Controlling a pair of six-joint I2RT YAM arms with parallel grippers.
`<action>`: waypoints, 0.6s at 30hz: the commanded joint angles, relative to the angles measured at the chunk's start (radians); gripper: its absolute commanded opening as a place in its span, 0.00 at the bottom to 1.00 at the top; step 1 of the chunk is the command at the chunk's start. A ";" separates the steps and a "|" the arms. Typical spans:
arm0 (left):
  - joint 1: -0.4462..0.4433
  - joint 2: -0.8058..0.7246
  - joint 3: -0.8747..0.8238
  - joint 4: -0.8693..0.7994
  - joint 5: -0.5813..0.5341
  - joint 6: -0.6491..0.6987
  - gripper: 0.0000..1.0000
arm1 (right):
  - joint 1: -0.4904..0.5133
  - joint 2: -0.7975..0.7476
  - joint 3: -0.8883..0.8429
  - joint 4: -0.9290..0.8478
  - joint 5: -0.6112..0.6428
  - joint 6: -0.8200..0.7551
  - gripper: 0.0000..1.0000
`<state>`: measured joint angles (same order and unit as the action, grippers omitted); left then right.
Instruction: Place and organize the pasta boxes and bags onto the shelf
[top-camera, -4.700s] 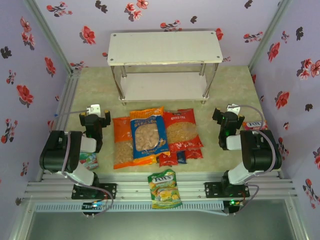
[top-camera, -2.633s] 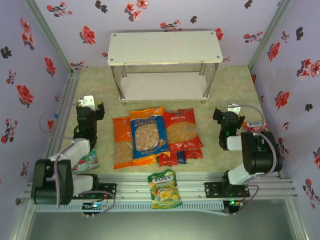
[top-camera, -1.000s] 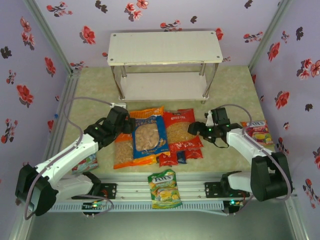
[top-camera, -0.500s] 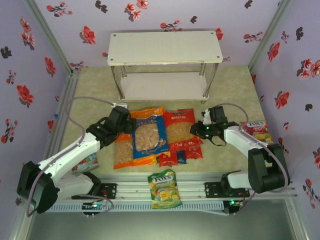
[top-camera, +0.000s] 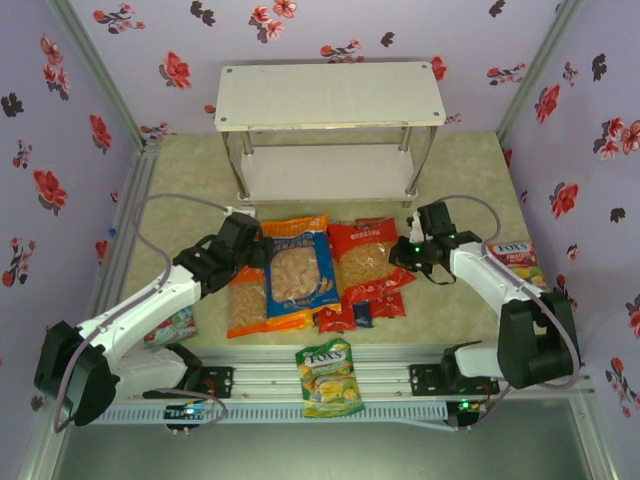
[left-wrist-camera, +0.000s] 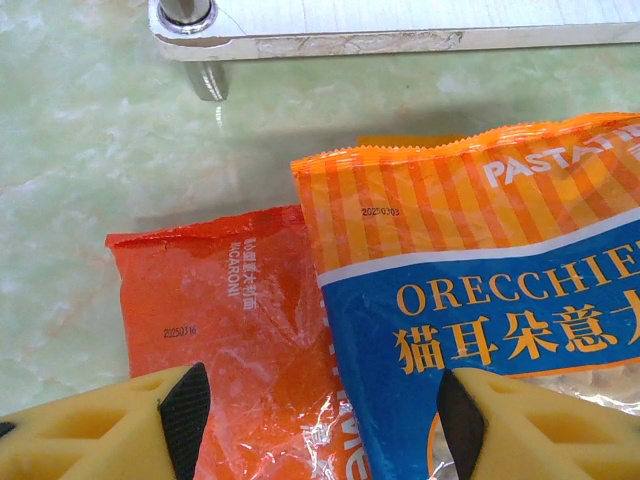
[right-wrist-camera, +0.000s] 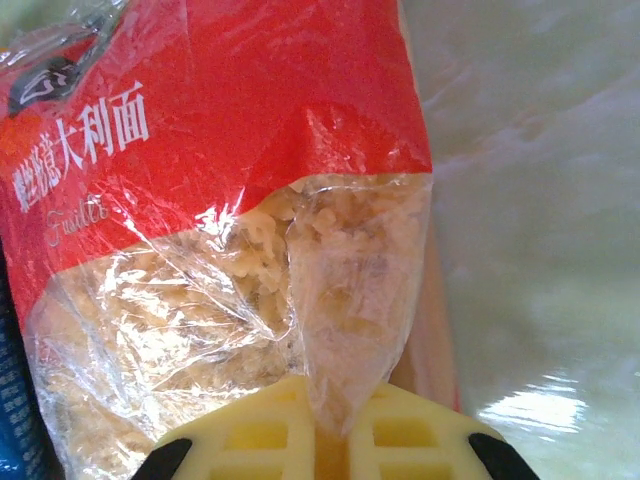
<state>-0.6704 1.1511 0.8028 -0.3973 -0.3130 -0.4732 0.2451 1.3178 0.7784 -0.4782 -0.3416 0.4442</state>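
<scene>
Floral-papered walls, green marbled table. shelf at the back centre, long side across the view, both boards bare. Three bags lie flat just in front of it, side by side, long axes running from the arm bases toward the shelf, printed top ends facing the shelf. orange bag on the left, blue-and-orange bag in the middle, overlapping the orange one, red bag on the right. left gripper is spread over the far ends of the orange and blue-and-orange bags, one finger above each; contact unclear. right gripper is pressed together, pinching a puckered fold of the red bag's clear window at its right edge.
</scene>
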 joint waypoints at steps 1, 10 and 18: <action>-0.006 0.007 -0.010 0.006 0.000 0.001 0.65 | -0.030 -0.041 0.059 -0.110 0.114 -0.055 0.00; -0.006 0.008 -0.008 0.001 0.002 0.005 0.66 | -0.139 -0.075 0.098 -0.225 0.234 -0.109 0.00; -0.007 0.015 0.010 -0.009 0.011 0.016 0.65 | -0.163 -0.041 0.094 -0.235 0.425 -0.086 0.00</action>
<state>-0.6704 1.1545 0.8032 -0.3977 -0.3099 -0.4721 0.0952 1.2701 0.8467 -0.7063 -0.0307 0.3588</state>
